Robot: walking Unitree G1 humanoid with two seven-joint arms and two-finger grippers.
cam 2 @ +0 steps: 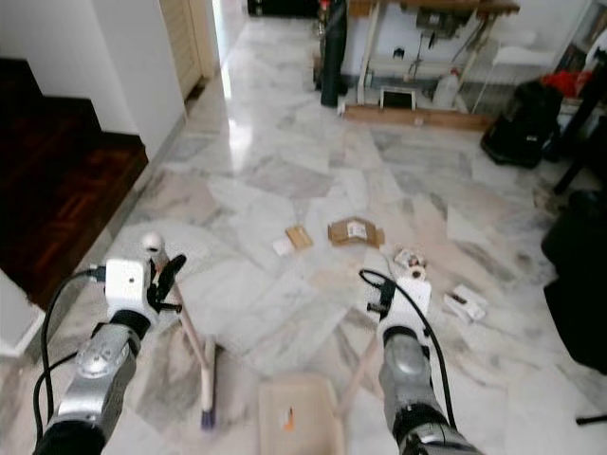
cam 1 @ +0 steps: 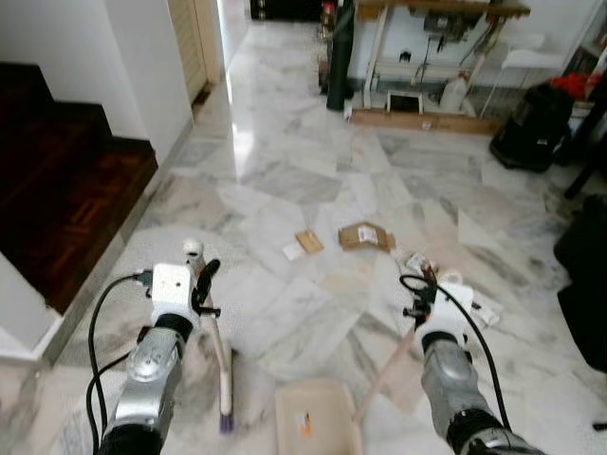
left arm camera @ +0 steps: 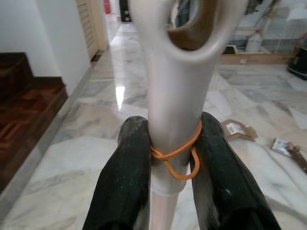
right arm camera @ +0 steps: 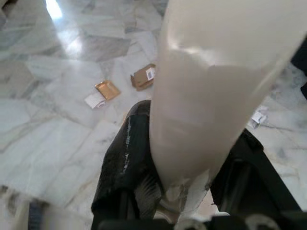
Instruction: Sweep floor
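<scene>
Left wrist view: left end effector (left arm camera: 175, 158) clamps broom handle (left arm camera: 175, 120), brush end hidden; right unclear.

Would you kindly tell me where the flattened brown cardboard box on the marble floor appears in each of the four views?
Left eye view: brown cardboard box, just above centre.
Right eye view: same box, centre, slightly higher.
Left wrist view: right of the broom handle, mid-height.
Right wrist view: upper middle, beside the dustpan handle, at.
Shared landmark: the small tan packet lying next to it.
</scene>
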